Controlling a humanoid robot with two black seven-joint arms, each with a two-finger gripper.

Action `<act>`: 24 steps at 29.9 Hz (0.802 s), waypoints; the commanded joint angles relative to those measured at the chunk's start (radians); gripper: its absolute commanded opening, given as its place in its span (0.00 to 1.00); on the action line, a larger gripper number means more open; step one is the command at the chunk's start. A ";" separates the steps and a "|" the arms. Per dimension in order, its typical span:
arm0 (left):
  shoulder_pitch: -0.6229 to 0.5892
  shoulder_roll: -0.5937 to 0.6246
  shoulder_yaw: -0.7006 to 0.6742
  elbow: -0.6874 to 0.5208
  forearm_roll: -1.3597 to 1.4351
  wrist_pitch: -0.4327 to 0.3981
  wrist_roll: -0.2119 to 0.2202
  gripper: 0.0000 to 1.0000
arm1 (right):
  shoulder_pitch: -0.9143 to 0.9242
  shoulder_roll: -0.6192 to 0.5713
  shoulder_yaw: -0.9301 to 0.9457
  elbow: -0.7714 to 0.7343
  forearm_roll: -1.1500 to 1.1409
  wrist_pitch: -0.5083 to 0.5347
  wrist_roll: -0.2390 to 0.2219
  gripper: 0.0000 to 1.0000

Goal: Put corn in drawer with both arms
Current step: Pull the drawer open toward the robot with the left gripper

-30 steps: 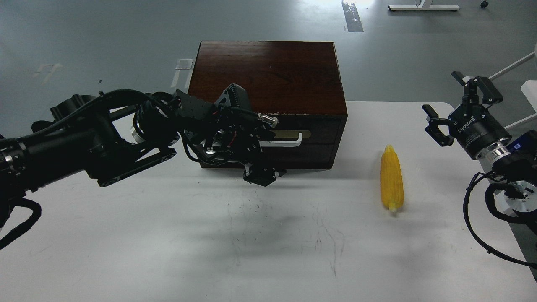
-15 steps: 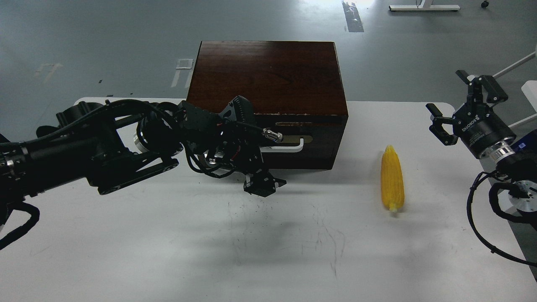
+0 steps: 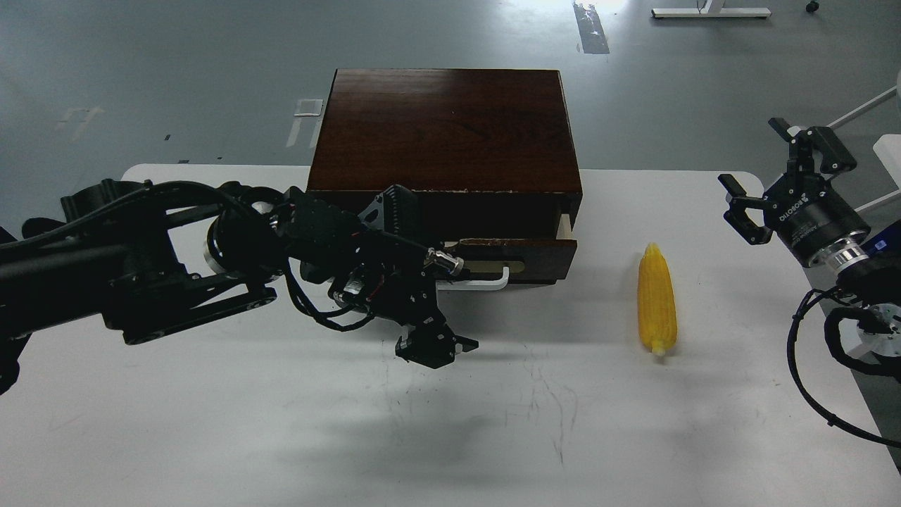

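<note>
The corn (image 3: 657,299) lies on the white table, right of the cabinet, with its tip pointing away from me. The drawer (image 3: 524,252) is the cabinet's upper one and stands pulled out a little, a pale inner side showing at its right end. Its white bar handle (image 3: 489,283) shows only at the right; the left part is hidden behind my left gripper (image 3: 440,278), which is open. One black finger (image 3: 431,346) hangs below, well above the tabletop. My right gripper (image 3: 766,177) is open and empty, raised to the right of the corn and beyond it.
The dark brown cabinet (image 3: 450,127) stands at the back middle of the white table (image 3: 493,422). My left arm stretches across the table's left half. Black cables hang from my right arm at the table's right edge (image 3: 809,366). Grey floor lies beyond.
My left arm has drawn back toward me and the drawer has slid out with it, from shut to partly open. The right gripper shifted slightly right. The corn has not moved.
</note>
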 commanded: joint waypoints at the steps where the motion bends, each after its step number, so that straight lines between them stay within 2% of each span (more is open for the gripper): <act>1: 0.002 0.040 0.006 -0.047 0.000 0.001 0.001 0.99 | -0.001 -0.002 0.000 0.001 0.000 0.000 0.000 1.00; 10: -0.004 0.049 -0.007 -0.073 0.000 0.002 0.001 0.99 | 0.000 -0.005 0.001 0.005 0.000 0.000 0.000 1.00; 16: -0.030 0.086 -0.059 -0.154 -0.007 0.007 0.001 0.99 | 0.000 -0.015 0.001 0.005 0.000 0.000 0.000 1.00; 20: -0.029 0.101 -0.168 -0.170 -0.162 0.008 0.001 0.99 | 0.000 -0.015 0.000 0.008 0.000 0.000 0.000 1.00; 22: -0.020 0.110 -0.251 -0.160 -0.370 0.010 0.001 0.99 | 0.000 -0.021 0.000 0.008 0.001 0.000 0.000 1.00; 24: -0.013 0.129 -0.276 -0.145 -0.508 0.013 0.001 0.99 | 0.000 -0.024 0.000 0.011 0.000 0.000 0.000 1.00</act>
